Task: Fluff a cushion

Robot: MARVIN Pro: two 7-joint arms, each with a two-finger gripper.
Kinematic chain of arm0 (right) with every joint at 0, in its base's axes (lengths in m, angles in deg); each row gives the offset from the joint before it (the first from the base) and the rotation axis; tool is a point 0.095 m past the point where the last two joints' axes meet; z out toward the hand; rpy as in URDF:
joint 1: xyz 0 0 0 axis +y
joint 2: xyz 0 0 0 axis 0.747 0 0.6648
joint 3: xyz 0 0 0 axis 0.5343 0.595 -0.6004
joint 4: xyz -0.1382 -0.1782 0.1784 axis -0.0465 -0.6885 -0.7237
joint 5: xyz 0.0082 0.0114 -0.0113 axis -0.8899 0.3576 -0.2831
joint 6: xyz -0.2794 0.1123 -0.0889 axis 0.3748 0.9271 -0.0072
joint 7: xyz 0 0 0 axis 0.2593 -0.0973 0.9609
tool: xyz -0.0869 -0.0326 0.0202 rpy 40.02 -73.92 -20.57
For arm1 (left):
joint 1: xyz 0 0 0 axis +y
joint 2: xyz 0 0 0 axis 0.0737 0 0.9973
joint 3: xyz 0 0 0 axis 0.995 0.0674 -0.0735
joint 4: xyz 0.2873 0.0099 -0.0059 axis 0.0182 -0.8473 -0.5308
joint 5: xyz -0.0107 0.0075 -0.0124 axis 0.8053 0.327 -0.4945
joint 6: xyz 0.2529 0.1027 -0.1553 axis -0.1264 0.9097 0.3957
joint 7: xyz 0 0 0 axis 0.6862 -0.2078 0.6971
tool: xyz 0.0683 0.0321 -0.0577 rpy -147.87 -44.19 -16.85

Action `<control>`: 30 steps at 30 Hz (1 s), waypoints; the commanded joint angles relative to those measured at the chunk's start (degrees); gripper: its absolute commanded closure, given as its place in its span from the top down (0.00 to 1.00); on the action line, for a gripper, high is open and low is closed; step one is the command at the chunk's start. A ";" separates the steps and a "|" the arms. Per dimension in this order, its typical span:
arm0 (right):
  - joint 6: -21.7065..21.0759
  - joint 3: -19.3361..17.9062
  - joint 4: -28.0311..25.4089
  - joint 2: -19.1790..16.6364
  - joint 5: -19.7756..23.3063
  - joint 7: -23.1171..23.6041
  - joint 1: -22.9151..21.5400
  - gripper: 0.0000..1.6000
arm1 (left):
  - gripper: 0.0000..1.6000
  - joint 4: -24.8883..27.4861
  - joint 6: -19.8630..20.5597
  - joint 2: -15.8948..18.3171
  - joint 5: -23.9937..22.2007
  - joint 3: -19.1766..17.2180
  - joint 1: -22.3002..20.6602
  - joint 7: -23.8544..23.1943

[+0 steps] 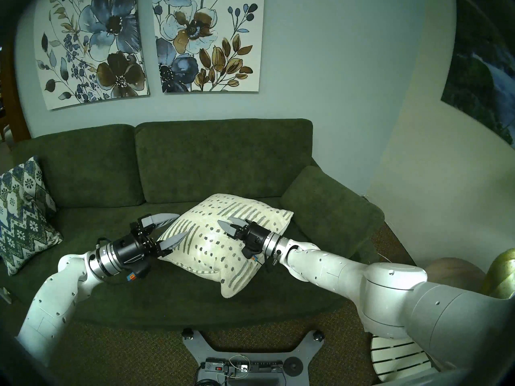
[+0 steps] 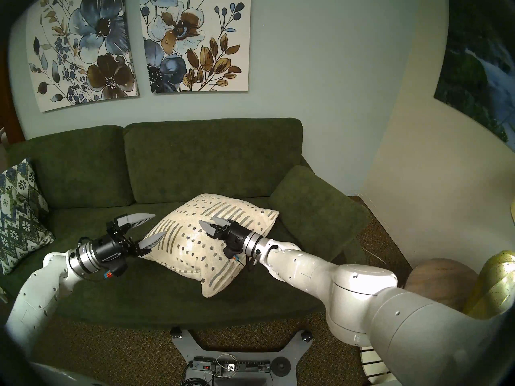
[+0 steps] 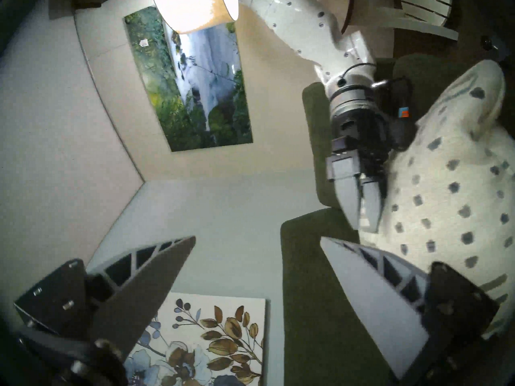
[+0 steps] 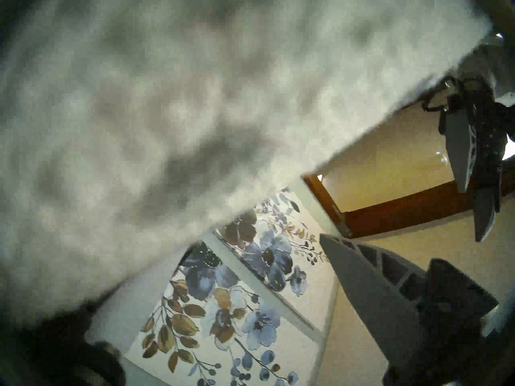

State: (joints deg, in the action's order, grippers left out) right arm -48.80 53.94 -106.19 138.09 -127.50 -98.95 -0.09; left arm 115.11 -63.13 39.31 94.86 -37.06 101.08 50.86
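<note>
Right gripper [image 1: 230, 225] lies over the cream dotted cushion [image 1: 214, 246] mid-sofa [image 1: 195, 165], fingers narrowly parted, empty. Left gripper [image 1: 170, 229] at the cushion's left edge, fingers wide, holding nothing. Step looks like patting; next calls for pressing in from both sides.

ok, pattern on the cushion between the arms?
Cream cushion with grey-green dots and dashes; clearest from the head camera.
</note>
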 commanded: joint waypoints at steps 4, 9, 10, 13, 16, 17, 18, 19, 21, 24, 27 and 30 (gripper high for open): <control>1.86 0.90 3.35 3.71 1.18 1.77 5.80 1.00 | 1.00 1.13 0.08 -1.18 -1.78 -0.72 -1.26 1.14; 2.62 1.21 4.52 4.77 2.17 2.49 7.89 1.00 | 1.00 0.64 0.08 -1.39 -1.99 -0.99 -1.21 0.83; 2.59 1.35 4.72 5.02 2.24 2.66 8.31 1.00 | 1.00 0.58 0.08 -1.43 -1.99 -1.01 -1.21 0.76; 2.69 1.46 5.30 5.53 2.97 2.86 9.71 1.00 | 1.00 0.46 0.08 -1.58 -2.00 -1.03 -1.28 0.57; 2.89 1.39 5.73 5.84 3.80 2.65 10.92 1.00 | 1.00 0.35 0.08 -1.73 -2.02 -1.07 -1.32 0.49; 2.92 1.46 5.82 6.04 3.97 2.65 11.38 1.00 | 1.00 0.27 0.08 -1.80 -2.00 -1.03 -1.27 0.46; 2.91 1.50 5.94 6.26 4.19 2.67 11.78 1.00 | 1.00 0.18 0.08 -1.88 -1.99 -1.01 -1.23 0.43; 2.96 1.48 6.01 6.46 4.48 2.64 12.15 1.00 | 1.00 0.05 0.08 -1.96 -2.01 -1.00 -1.18 0.41; 3.01 1.43 6.31 6.94 5.19 2.63 12.84 1.00 | 1.00 -0.24 0.08 -2.10 -2.02 -1.03 -1.10 0.38; 3.03 1.37 6.59 7.35 5.88 2.52 13.34 1.00 | 1.00 -0.75 0.08 -2.31 -1.98 -0.95 -0.89 0.31; 3.14 1.14 6.99 7.63 6.80 2.18 13.36 1.00 | 1.00 -1.57 0.08 -2.65 -2.12 -0.84 -0.88 0.47; 3.47 0.91 7.18 7.79 7.37 1.84 12.76 1.00 | 1.00 -2.56 0.08 -3.37 -2.29 -0.32 -1.10 0.62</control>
State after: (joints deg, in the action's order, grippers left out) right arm -47.22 54.43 -99.63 144.29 -120.42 -97.53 8.91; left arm 113.85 -63.13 36.94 93.51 -37.65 100.32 50.52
